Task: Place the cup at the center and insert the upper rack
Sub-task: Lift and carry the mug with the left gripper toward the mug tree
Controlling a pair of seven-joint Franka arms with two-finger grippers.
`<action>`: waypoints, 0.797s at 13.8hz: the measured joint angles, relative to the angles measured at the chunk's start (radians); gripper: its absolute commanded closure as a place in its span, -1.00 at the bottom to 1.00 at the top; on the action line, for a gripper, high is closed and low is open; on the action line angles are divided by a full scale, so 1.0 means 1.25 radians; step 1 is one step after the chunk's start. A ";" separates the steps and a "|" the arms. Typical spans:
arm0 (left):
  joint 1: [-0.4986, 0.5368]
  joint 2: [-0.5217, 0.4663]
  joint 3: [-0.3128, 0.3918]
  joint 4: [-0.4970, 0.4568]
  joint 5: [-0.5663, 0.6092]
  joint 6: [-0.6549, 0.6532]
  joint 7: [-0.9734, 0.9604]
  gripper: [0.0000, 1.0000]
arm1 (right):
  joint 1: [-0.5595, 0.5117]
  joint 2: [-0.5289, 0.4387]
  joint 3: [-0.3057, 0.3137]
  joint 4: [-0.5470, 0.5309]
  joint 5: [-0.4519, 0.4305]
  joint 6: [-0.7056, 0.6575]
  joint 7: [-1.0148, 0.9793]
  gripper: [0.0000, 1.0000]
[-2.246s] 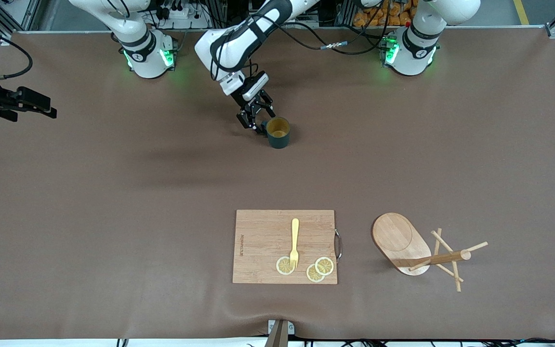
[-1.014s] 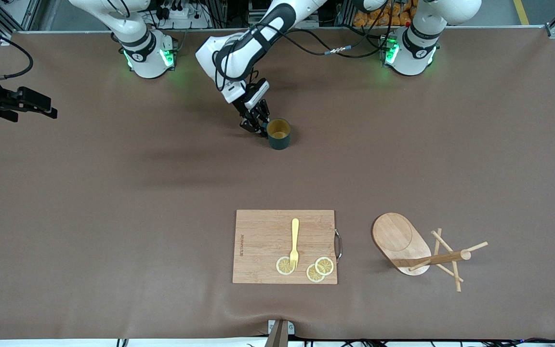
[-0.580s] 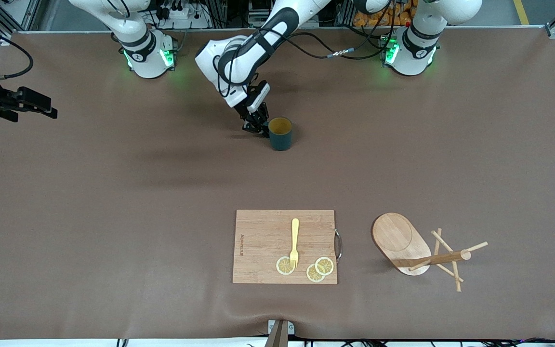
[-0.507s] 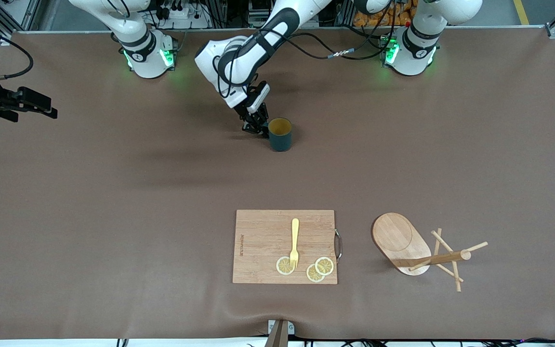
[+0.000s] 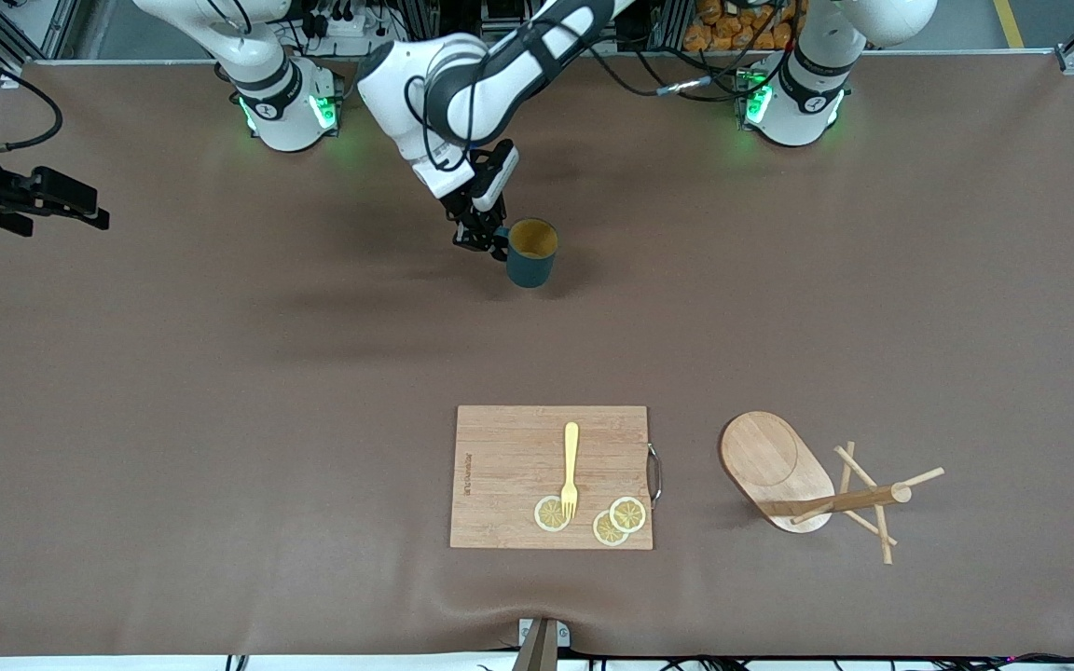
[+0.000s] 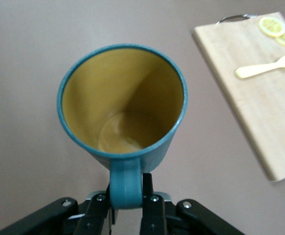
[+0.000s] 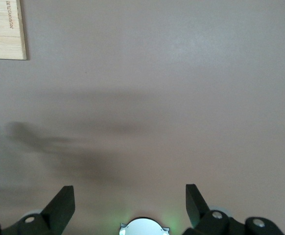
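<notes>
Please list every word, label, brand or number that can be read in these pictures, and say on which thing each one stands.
Cutting board: one line of small print along the edge toward the right arm's end of the table, too small to read; in the right wrist view it is too blurred to read.
Cup, held by the left gripper: none.
Upper rack: none.

The cutting board [image 5: 509, 475] lies beside the upper rack [image 5: 784, 471], toward the right arm's end.
</notes>
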 measured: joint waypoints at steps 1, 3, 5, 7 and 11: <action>0.017 -0.022 0.000 0.000 -0.009 -0.003 0.023 1.00 | 0.000 0.000 0.000 0.005 -0.001 0.000 0.000 -1.00; 0.058 -0.068 0.002 0.003 -0.047 -0.003 0.068 1.00 | 0.000 -0.001 0.000 0.017 -0.013 0.002 0.000 -1.00; 0.109 -0.130 0.003 0.006 -0.098 -0.004 0.132 1.00 | 0.000 -0.002 0.000 0.033 -0.046 0.002 0.000 -1.00; 0.162 -0.192 0.004 0.005 -0.147 -0.024 0.211 1.00 | 0.001 -0.002 0.000 0.043 -0.051 0.002 0.000 -1.00; 0.246 -0.238 0.004 -0.002 -0.209 -0.042 0.320 1.00 | 0.002 -0.002 0.001 0.046 -0.051 0.015 0.000 -1.00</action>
